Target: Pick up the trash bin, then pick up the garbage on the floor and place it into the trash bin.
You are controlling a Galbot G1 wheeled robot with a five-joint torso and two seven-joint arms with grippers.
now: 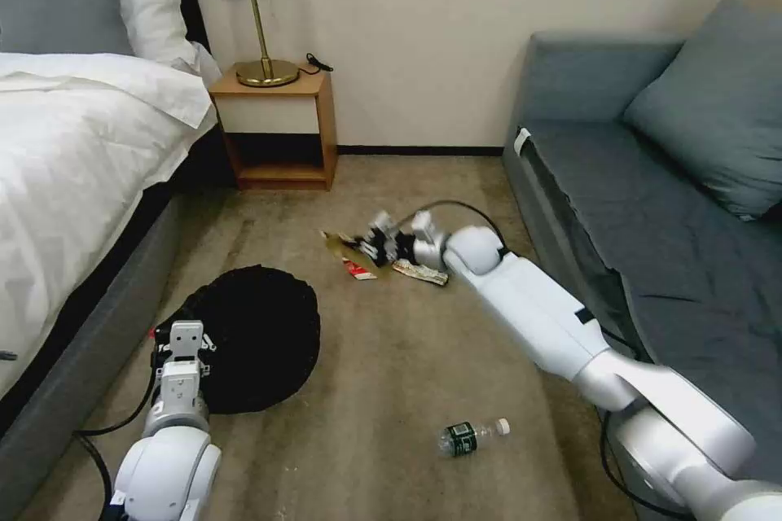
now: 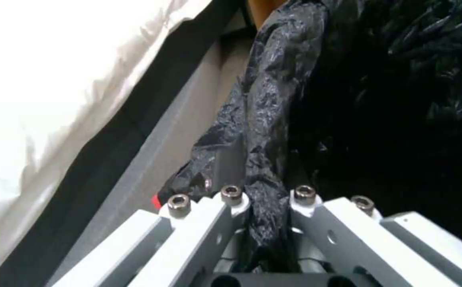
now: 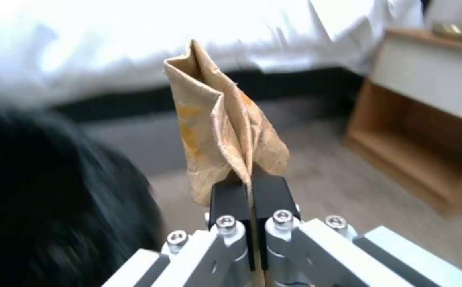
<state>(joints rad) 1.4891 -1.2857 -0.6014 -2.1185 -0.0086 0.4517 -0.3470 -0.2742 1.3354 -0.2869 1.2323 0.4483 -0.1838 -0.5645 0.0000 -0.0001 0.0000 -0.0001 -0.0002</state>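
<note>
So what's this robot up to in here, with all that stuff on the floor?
It is tidying litter. Its left hand is clamped on the rim of the black-lined bin, beside the bed. Its right hand pinches a brown paper bag, lifted off the carpet. Some wrappers and a bottle lie on the floor.

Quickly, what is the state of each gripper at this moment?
Left gripper: closed on the rim of the trash bin.
Right gripper: closed on the brown paper bag.
</note>
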